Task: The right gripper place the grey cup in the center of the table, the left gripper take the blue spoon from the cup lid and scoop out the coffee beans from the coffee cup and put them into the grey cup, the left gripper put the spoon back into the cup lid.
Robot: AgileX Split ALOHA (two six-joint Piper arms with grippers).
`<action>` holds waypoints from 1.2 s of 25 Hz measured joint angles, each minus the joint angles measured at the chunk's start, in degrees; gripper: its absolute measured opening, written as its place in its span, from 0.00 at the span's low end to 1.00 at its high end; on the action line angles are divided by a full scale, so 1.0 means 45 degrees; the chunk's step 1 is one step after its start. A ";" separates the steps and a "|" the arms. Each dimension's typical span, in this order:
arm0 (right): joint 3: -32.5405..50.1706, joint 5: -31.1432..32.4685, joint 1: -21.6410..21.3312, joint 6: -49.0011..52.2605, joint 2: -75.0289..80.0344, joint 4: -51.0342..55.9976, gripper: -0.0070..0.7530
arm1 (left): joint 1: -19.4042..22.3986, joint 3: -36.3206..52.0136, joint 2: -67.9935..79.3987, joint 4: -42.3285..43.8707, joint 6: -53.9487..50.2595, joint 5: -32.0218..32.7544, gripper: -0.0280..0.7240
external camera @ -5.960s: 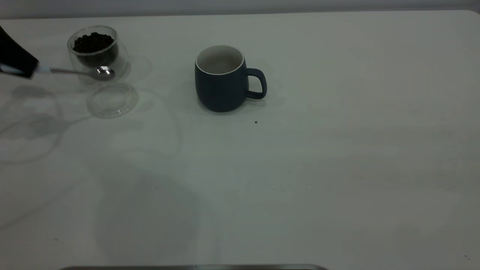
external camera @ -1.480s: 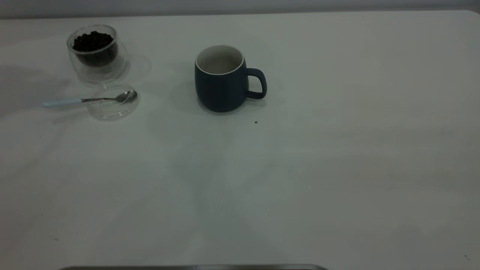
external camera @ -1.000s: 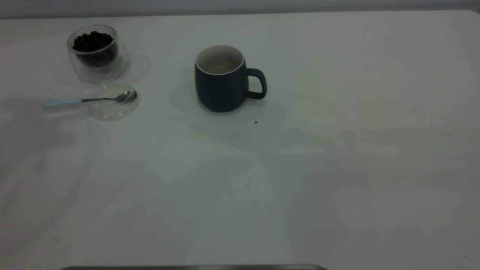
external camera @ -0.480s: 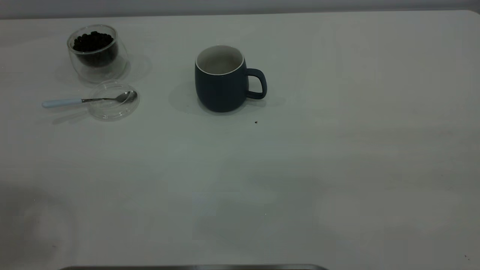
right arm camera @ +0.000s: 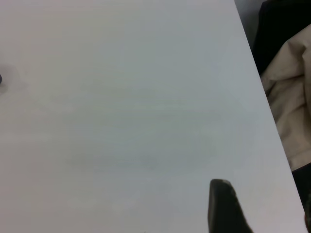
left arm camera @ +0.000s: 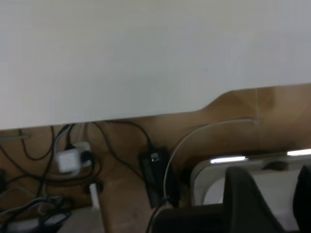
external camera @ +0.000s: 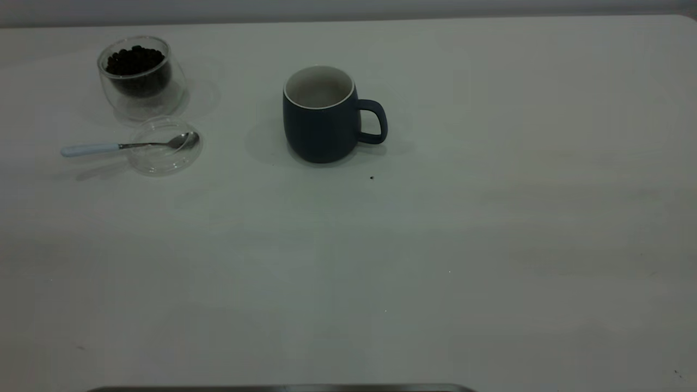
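The white worktop [external camera: 490,245] fills the exterior view, with neither arm over it. The grey cup [external camera: 321,128] stands upright near the middle, well apart from both grippers, handle toward the right arm's side. Whether any beans lie inside it cannot be made out.

On the left arm's side stands the coffee cup [external camera: 139,81]. Just beside it is the cup lid [external camera: 163,155], with the blue spoon [external camera: 130,145] lying bowl-in-lid and its handle jutting over the rim. The coffee beans [external camera: 135,60] partly fill the glass.

The left gripper [left arm camera: 272,206] hangs released and empty beyond the worktop's edge, above cables on the floor. The right gripper [right arm camera: 222,206] (over bare worktop) is released.

The task looks finished, so parking is what remains. Any motion should stay high and away from that overhanging handle, since a nudge would flip the spoon out.
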 joint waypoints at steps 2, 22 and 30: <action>0.0000 0.0000 0.0000 0.0000 0.0000 0.0000 0.49 | 0.0000 0.0228 -0.1018 0.0011 -0.0133 -0.0152 0.46; 0.0000 0.0000 0.0000 0.0000 0.0000 0.0000 0.49 | 0.0000 0.0239 -0.4451 0.0039 -0.0243 -0.0196 0.46; 0.0000 0.0000 0.0000 0.0000 0.0000 0.0000 0.49 | 0.0000 0.0239 -0.5940 0.0039 -0.0243 -0.0129 0.46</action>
